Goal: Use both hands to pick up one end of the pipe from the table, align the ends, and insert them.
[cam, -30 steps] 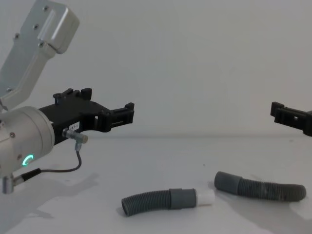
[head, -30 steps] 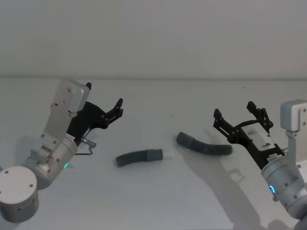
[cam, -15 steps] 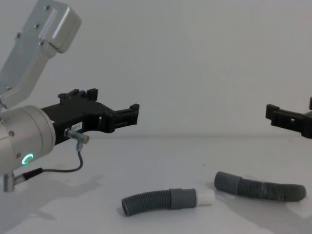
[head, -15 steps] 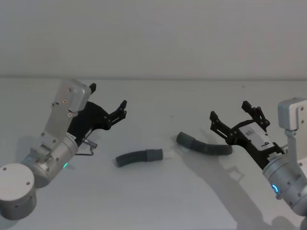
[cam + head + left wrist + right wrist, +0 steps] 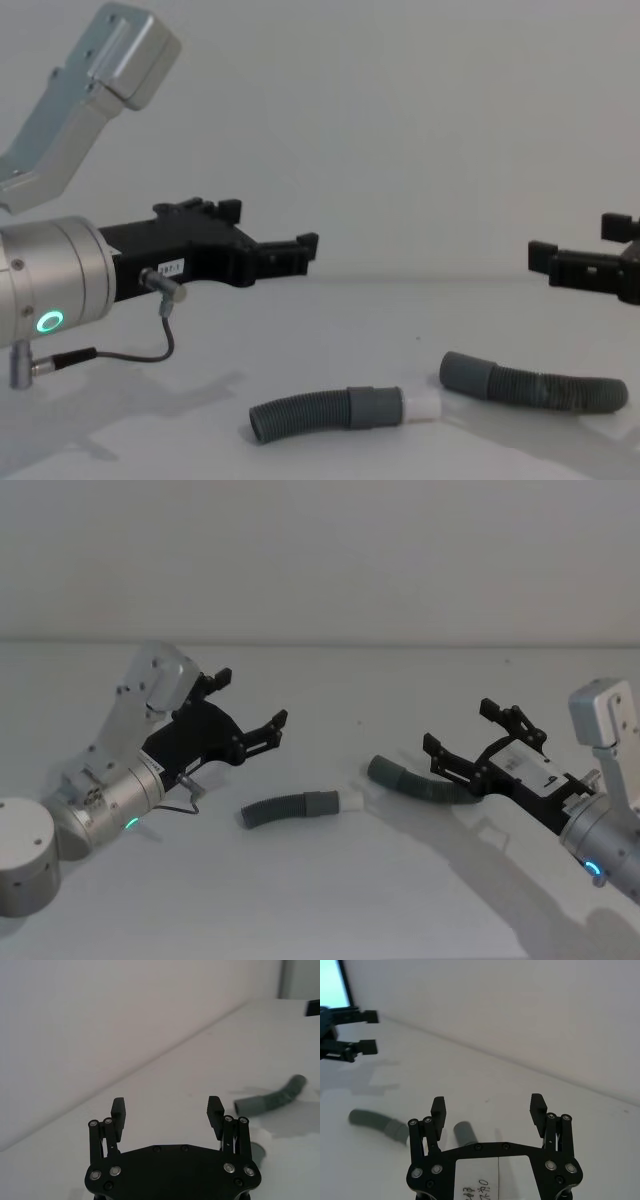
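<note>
Two dark grey corrugated pipe pieces lie on the white table [image 5: 320, 900]. The left piece [image 5: 280, 809] [image 5: 300, 416] has a smooth cuff [image 5: 375, 408] with a white tip [image 5: 352, 800] [image 5: 422, 404]. The right piece [image 5: 435, 786] [image 5: 540, 387] shows a plain cuff [image 5: 384, 770] [image 5: 465, 372] facing that tip, a small gap apart. My left gripper [image 5: 252, 700] [image 5: 268, 228] [image 5: 166, 1106] hovers open above and left of the left piece. My right gripper [image 5: 458, 725] [image 5: 578, 240] [image 5: 489, 1105] hovers open over the right piece, whose cuff [image 5: 465, 1134] sits between its fingers in the right wrist view.
A pale wall [image 5: 320, 560] rises behind the table's far edge. A thin cable [image 5: 120, 352] loops under my left wrist. In the left wrist view the right piece [image 5: 272, 1100] lies ahead on bare table.
Both grippers have swung inward and lower toward the pipe pieces, the left one reaching right, the right one reaching left. The pieces have not moved.
</note>
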